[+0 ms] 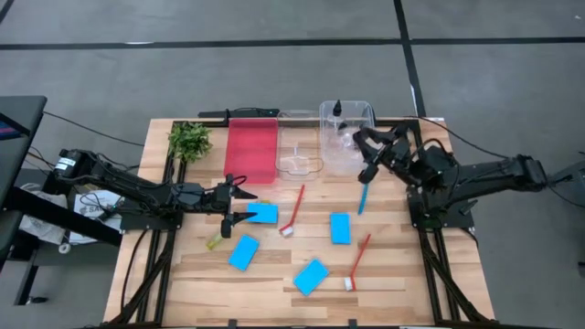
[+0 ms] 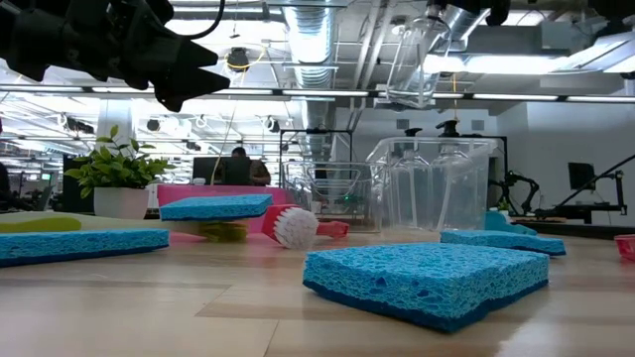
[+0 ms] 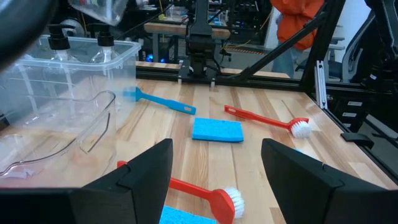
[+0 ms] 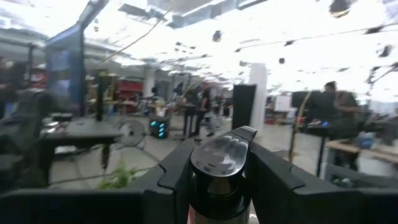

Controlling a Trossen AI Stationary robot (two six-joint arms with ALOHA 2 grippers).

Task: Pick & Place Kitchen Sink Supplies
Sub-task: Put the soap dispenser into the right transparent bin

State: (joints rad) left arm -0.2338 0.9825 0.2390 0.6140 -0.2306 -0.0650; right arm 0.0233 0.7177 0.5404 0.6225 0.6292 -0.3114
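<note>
My right gripper is raised over the clear bin at the back and is shut on a small clear bottle with a black cap. Two other bottles stand in that bin. My left gripper hangs open just left of a blue sponge, with nothing between its fingers. Three more blue sponges lie flat on the table. Two red brushes, a blue brush and a yellow-green one also lie there. My right gripper pinches the bottle's black cap between its two fingers, one on each side. The clear body hangs tilted below the fingers, lifted clear above the bin.
A red tray and a shallow clear tray sit at the back, left of the bin. A leafy plant in a white pot stands at the far left corner. Bare wood shows along the table's near edge.
</note>
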